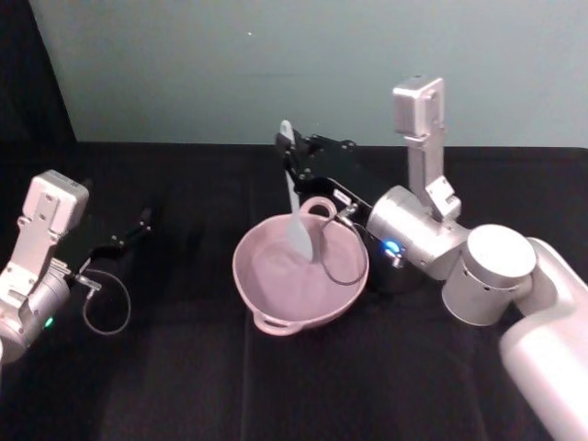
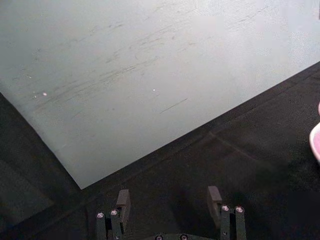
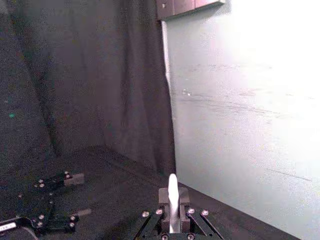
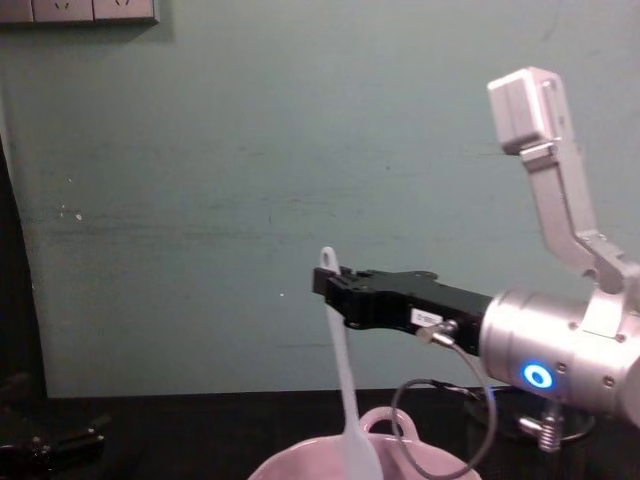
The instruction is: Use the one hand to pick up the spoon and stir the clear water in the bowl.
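1. The right gripper (image 1: 288, 150) is clamping the upper handle of the white spoon (image 1: 293, 197) and holding it nearly upright over the black table (image 1: 184, 386), so the pick-up looks done.
2. The spoon's flat blade is dipping inside the pink bowl (image 1: 243, 276), toward its far side (whether it is touching the bottom cannot be told).
3. Stirring appears to be the step in hand. Judging by this pose, sweeping the blade around the bowl is what is left.
4. The bowl is showing a glossy pale interior, and any water in it is too clear to make out.
5. The left gripper (image 1: 129, 234) is idling with its fingers spread and empty, well to the left of the bowl.
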Controlling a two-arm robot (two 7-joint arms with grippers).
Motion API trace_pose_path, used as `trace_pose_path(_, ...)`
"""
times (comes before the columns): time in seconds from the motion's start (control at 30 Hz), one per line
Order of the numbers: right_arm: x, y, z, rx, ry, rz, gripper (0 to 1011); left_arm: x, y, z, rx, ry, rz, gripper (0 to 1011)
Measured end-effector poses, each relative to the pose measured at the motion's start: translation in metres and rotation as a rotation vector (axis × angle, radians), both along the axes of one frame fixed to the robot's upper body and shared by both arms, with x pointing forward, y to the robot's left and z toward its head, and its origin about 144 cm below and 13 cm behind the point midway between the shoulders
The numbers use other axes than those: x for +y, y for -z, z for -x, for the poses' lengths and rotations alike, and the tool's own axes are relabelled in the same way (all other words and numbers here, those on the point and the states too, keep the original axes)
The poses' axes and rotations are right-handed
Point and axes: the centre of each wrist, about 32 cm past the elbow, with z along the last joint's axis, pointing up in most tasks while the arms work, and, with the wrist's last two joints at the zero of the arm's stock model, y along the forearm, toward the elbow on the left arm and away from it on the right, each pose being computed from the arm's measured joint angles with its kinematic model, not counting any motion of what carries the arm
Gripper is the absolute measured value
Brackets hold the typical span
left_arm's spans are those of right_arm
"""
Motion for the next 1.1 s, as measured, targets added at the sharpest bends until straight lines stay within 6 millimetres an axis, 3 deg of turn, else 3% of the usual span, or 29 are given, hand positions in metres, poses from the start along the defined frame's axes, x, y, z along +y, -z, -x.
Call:
trace_pose_path(0.27, -0.019, 0.003, 0.016, 0.004, 0.041, 0.004, 111, 0.0, 0.0, 0.0, 0.0, 0.0, 0.0, 1011)
trace_pose_path(0.5, -0.023, 0.001, 0.032, -0.005, 0.04, -0.001, 111, 0.0, 0.0, 0.0, 0.0, 0.0, 0.0, 1011)
trace_pose_path(0.8, -0.01, 0.006, 0.042, 0.005, -0.006, -0.014, 111, 0.0, 0.0, 0.0, 0.0, 0.0, 0.0, 1011)
trace_pose_path(1.1, 0.01, 0.01, 0.038, 0.02, -0.069, -0.017, 111, 0.0, 0.0, 0.0, 0.0, 0.0, 0.0, 1011)
